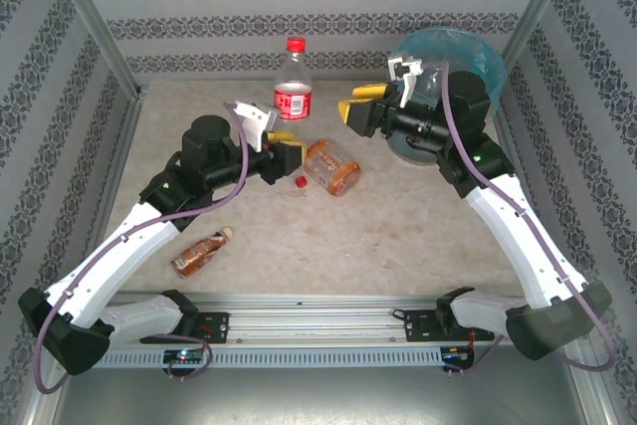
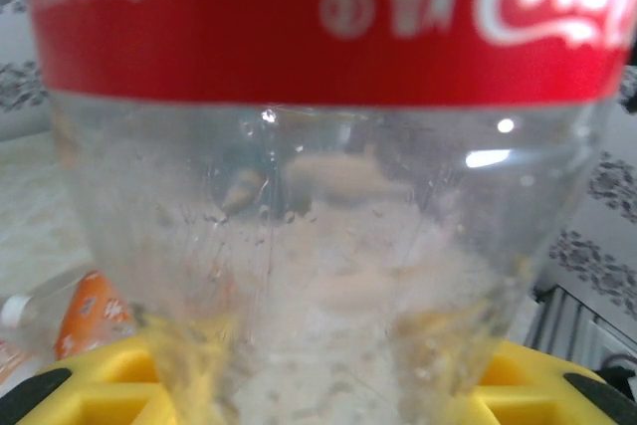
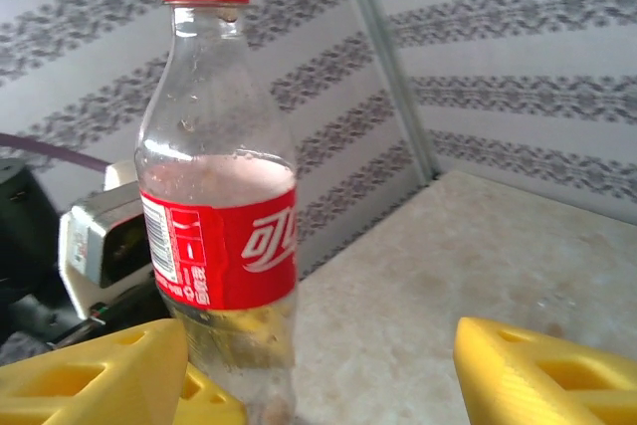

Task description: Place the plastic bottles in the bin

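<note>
At the top centre of the overhead view, the cola bottle point(image 1: 293, 90) stands upright, long axis vertical, red cap up and red label around its middle. The left gripper point(image 1: 286, 151) is clenched on its clear lower body. In the left wrist view the yellow fingers point(image 2: 90, 400) press in from both lower corners with the cola bottle point(image 2: 318, 246) between them.

The right gripper point(image 1: 350, 111) hangs just right of it, released. Its fingers point(image 3: 542, 375) are spread wide in its own camera, the cola bottle point(image 3: 221, 226) near the left one.

The bin point(image 1: 476, 52) sits in the upper right corner against the patterned wall and metal post, partly hidden behind the right arm.

An orange-labelled bottle point(image 1: 331, 167) lies on its side at mid-table, long axis running upper left to lower right, with a small red cap point(image 1: 301, 182) just beside it. A brown bottle point(image 1: 202, 253) lies lower left near the left arm, its white-capped end pointing upper right.

The table point(image 1: 398, 236) is bare through the lower centre and lower right. Walls close it off at the top and sides, and a rail at the bottom.
</note>
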Tool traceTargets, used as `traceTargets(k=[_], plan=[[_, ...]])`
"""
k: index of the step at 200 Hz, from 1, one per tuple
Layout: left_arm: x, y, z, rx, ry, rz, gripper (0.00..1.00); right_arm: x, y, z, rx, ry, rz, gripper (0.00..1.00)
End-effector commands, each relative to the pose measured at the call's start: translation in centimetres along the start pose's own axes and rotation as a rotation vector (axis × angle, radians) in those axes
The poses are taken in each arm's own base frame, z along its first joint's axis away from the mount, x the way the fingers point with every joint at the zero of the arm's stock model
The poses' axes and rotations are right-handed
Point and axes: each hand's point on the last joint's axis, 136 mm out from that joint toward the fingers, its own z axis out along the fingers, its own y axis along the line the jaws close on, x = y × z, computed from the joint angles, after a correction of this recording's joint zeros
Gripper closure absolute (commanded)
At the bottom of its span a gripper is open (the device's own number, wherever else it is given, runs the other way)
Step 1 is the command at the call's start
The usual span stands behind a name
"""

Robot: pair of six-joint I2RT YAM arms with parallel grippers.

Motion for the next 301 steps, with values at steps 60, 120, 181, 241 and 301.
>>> traceTargets(k=[60,120,181,241,301], plan=[[-0.5,-4.8,0.4,0.266,-0.068,0.140,0.69,1.7,8.5,0.7,-0.368,0.083,-0.165,0.25],[-0.2,-7.2,-0.2,0.423,-0.082,0.156,0.69,2.6,9.1,2.3,-0.363,0.096,-0.182,0.23],[-0.2,-7.4,-0.9,0.421,-0.098,0.181,0.69,2.2,6.8,3.0,-0.183,0.051,-0.213,0.20],[-0.3,-8.4,-0.8,0.495,-0.082,0.168,0.70,3.3,9.0,3.6,-0.281,0.085,-0.209,0.19],[-0.1,-9.4,-0.8,0.581,-0.049,0.118,0.70,4.2,10.0,4.2,-0.345,0.116,-0.186,0.27]])
